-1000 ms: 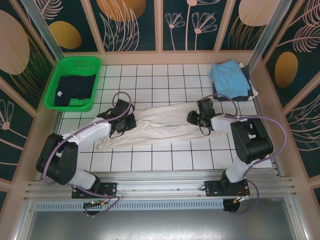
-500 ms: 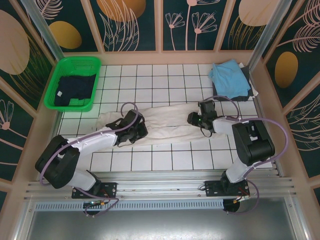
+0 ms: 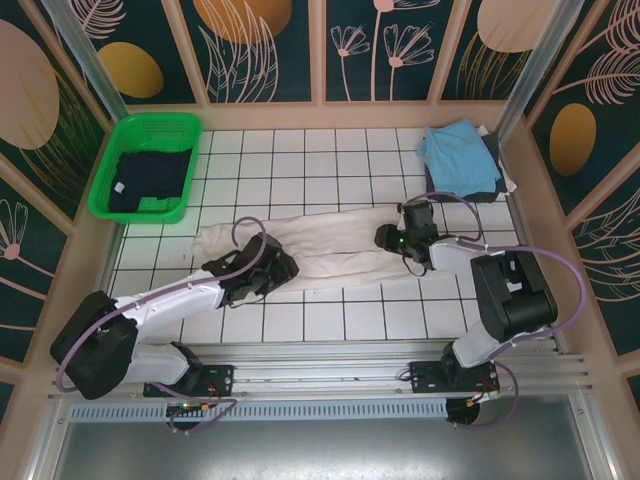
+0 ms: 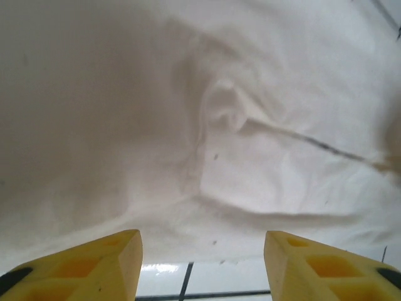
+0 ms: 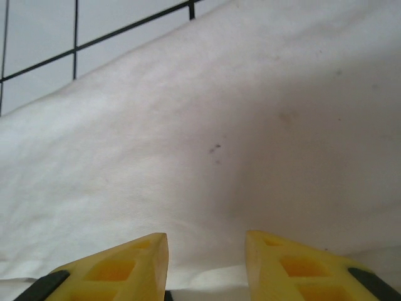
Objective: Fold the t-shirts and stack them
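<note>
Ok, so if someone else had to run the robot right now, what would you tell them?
Left gripper: open, holding nothing, at the near edge of the cream-white shirt.
Right gripper: jaws partly apart at that shirt's right end; I can't tell whether it grips cloth.
Things: the cream-white shirt lies in a long strip across the table. The light blue shirt lies on the dark grey shirt in the far right corner. The dark navy shirt is in the green basket.
Done: blue stacked on grey.
Left: finish folding the cream one, stack it, then the navy.
</note>
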